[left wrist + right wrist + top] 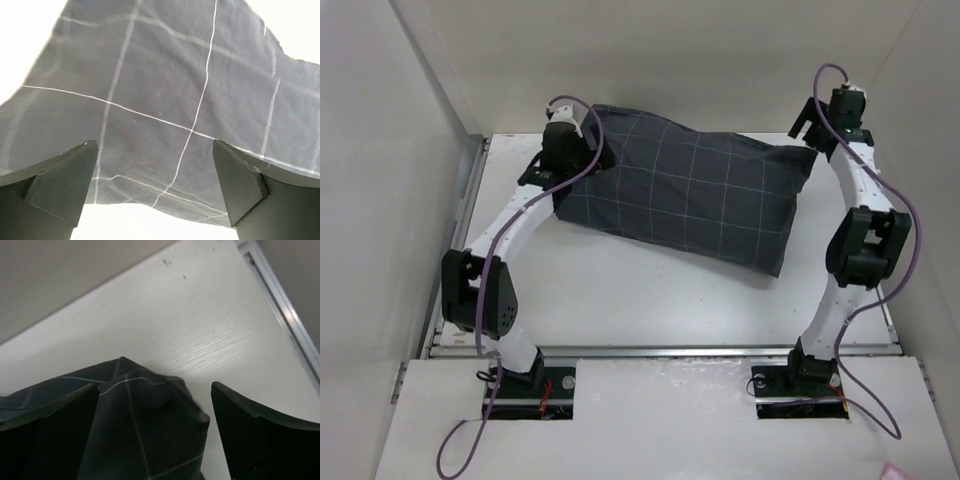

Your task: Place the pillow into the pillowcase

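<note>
From above, the pillowcase (690, 190) lies across the far half of the white tabletop (620, 300), slanting from the far left down toward the right. It is plump and filled out rather than limp, its thin light grid lines curving over the bulge. The pillow itself is hidden in every view; only dark checked cloth shows. This view alone gives both arms at once: the left gripper (578, 150) sits over the case's far-left corner, and the right gripper (810, 132) hangs just beside its far-right corner.

The left wrist camera adds what the overhead cannot: the left gripper (154, 145) has its jaws wide apart, gripping nothing, with the pillowcase (165, 85) spread below them and filling most of the frame. Fine creases show in the cloth, and bright tabletop at the corners of the picture.

The right wrist camera looks down on the right gripper (154, 387), its jaws also well apart and empty. One rounded corner of the pillowcase (140, 415) rises between the two fingers without being pinched. Beyond it lies bare wood-grained tabletop (225, 330) with a few dark specks, and a metal rail (280, 305) runs along its edge.
</note>
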`<act>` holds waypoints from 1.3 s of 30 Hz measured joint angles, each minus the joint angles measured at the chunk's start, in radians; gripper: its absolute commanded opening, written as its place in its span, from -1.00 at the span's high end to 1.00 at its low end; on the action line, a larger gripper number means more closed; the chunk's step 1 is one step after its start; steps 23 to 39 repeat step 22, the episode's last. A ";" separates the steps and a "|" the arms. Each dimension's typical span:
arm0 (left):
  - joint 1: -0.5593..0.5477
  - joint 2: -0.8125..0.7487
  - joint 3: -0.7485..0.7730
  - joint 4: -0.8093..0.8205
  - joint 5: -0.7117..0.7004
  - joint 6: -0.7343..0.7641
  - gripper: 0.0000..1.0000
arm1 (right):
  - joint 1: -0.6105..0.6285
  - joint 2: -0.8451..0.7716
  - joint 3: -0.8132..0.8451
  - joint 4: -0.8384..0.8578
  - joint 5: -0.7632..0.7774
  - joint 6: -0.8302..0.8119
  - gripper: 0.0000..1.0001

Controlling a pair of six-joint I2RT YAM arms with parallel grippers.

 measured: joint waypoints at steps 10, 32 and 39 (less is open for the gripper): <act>0.063 -0.360 -0.106 -0.092 -0.229 -0.058 -1.00 | -0.002 -0.479 -0.193 0.014 -0.138 0.016 -0.99; 0.066 -0.513 -0.197 -0.203 -0.409 -0.103 -1.00 | -0.002 -0.620 -0.467 -0.008 -0.192 0.090 -0.99; 0.066 -0.513 -0.197 -0.203 -0.409 -0.103 -1.00 | -0.002 -0.620 -0.467 -0.008 -0.192 0.090 -0.99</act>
